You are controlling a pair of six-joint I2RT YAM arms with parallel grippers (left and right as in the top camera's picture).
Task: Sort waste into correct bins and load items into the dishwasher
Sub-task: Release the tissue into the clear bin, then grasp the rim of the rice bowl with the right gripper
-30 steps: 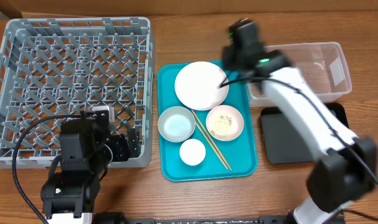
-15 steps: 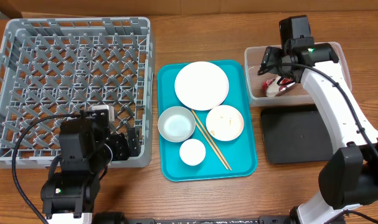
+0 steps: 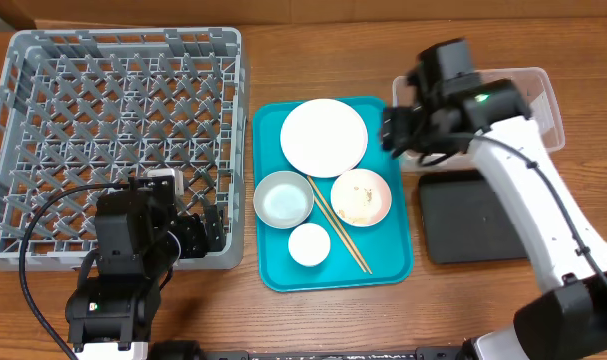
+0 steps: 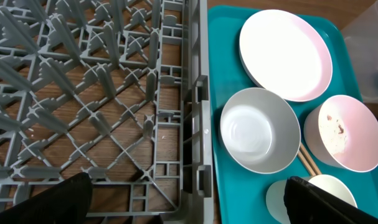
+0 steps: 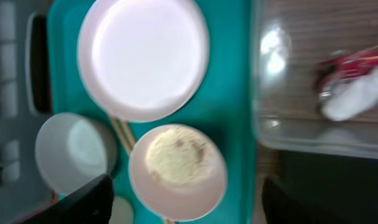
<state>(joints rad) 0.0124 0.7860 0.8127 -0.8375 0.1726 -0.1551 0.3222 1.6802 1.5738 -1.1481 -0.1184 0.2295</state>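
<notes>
- Wrapper (image 5: pixel 354 84): red and white, crumpled, lying in the clear tub (image 5: pixel 313 142). In my overhead view the right arm hides it.
- Rice (image 5: pixel 173 158): a loose pale heap inside the rice bowl (image 3: pixel 383 208), which sits on the teal tray (image 3: pixel 388 260) just right of the chopsticks (image 3: pixel 340 230).
- Clear tub: at the far right of the worktop (image 3: pixel 313 320).
- Black tray (image 3: pixel 473 215): directly in front of the clear tub. I cannot tell whether the two touch.
- Plate (image 3: pixel 324 137): white, flat, at the far end of the teal tray.
- Empty bowl (image 3: pixel 284 199): white, upright, left of the chopsticks.
- Cup (image 3: pixel 309 245): white, on the tray near its front rim, in front of the two bowls.
- Chopsticks: a pair laid diagonally between the two bowls.
- Dish rack (image 3: pixel 113 130): grey lattice, just beside the teal tray on its left.
- Right fingers (image 5: pixel 83 202): spread wide. From the wrist I see them above the rice bowl, at the teal tray's right rim.
- Left fingers (image 4: pixel 51 199): spread wide. The dish rack's right wall runs between them.
</notes>
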